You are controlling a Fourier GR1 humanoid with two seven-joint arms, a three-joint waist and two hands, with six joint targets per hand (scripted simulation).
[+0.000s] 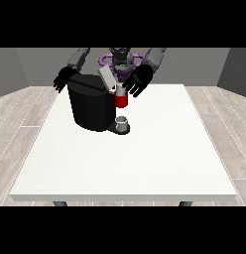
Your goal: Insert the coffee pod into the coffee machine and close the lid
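White table fills the view, with grey walls behind. On it stands the black coffee machine, its lid tilted up. A red thing at the machine sits above a small grey thing on the machine's base; I cannot tell whether that is the pod. The hand at the view's right hangs just beside the lid with fingers spread. The hand at the view's left rests open at the machine's back corner.

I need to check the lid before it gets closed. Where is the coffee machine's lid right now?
In the front view the lid stands tilted up atop the coffee machine, just left of the hand at the view's right.
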